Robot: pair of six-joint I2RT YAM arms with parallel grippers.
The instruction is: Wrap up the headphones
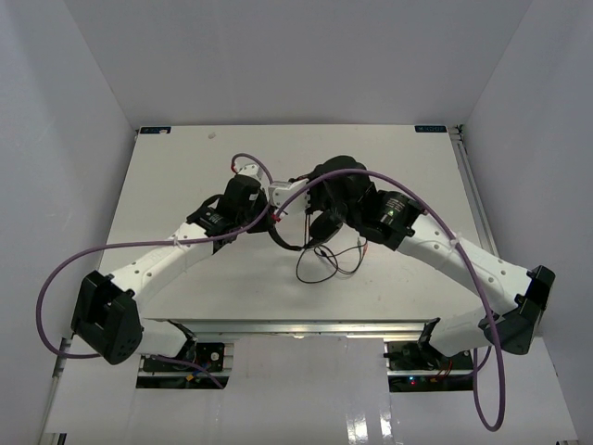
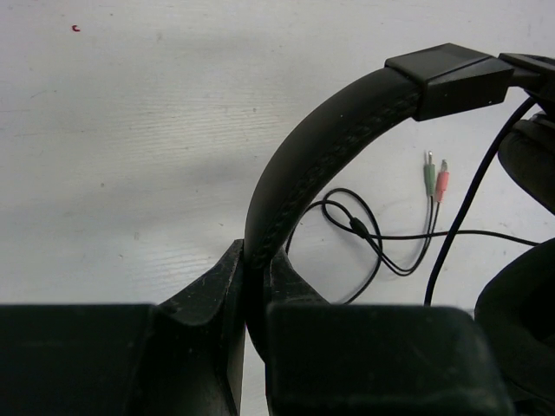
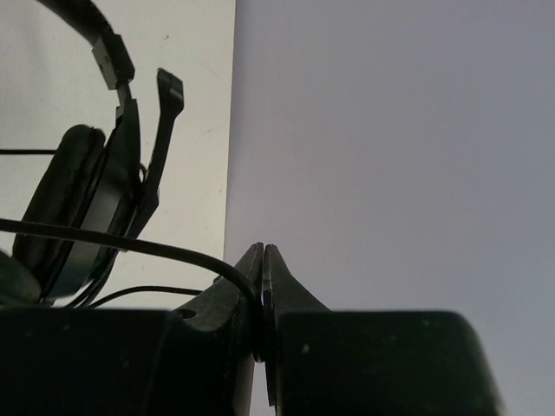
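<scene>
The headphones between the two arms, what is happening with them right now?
Two robot arms are handling a black headset. The left arm's fingers are shut on its headband. The right arm's fingers pinch the thin cable, beside the earcup and boom mic. The rest of the cable lies in loose loops on the table, with the green and pink plugs free, so the wrapping is not finished.

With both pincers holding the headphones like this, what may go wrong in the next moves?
1. The right pincer pinches the thin cable near its tips; a pull may let it slip.
2. The left pincer clamps the headband at one narrow spot, so the earcups may swing.
3. The loose loop near the plugs could knot.
</scene>
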